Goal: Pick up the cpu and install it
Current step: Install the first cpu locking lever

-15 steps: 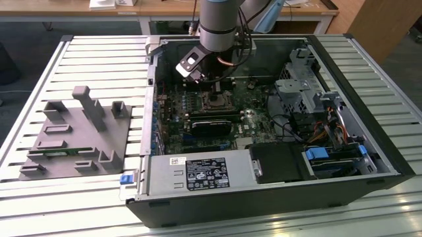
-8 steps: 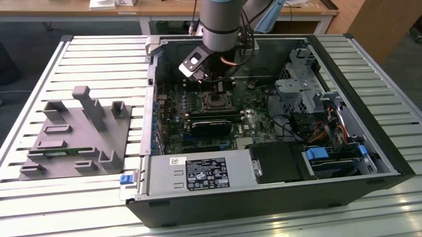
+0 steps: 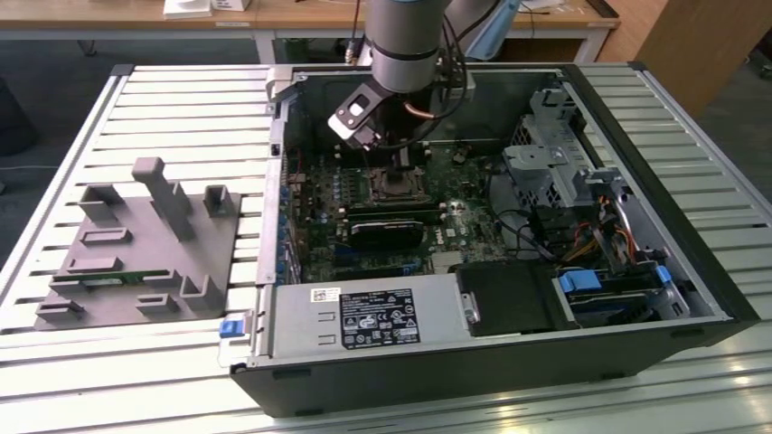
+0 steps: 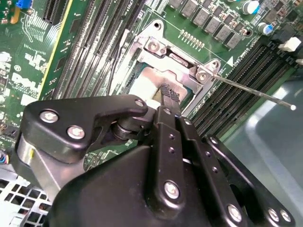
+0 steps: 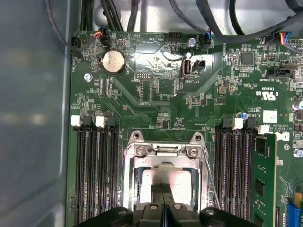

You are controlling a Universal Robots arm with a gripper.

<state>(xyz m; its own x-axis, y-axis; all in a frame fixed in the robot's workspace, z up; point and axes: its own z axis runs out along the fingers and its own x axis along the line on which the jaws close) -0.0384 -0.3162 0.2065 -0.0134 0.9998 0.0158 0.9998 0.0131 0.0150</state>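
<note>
The cpu (image 5: 177,178) lies flat in the motherboard socket, its silver-grey top showing inside the metal socket frame (image 5: 163,151). In the second wrist view the cpu (image 4: 144,80) is a pale patch under that frame. My gripper (image 5: 161,188) hangs straight over it with the two black fingers pressed together, and their ribbed tips sit at or just above the chip's top; whether they touch it I cannot tell. The gripper (image 4: 169,94) holds nothing that I can see. In the exterior view the gripper (image 3: 396,161) reaches down into the open computer case, just above the socket (image 3: 392,185).
A thin socket lever (image 4: 255,92) sticks out beside the frame. Black memory slots flank the socket, and a green memory stick (image 5: 262,175) stands in one. Case walls, a black card (image 3: 386,231), the power supply (image 3: 362,318) and a drive cage (image 3: 543,154) surround the board. A grey fixture (image 3: 139,244) lies at the exterior view's left.
</note>
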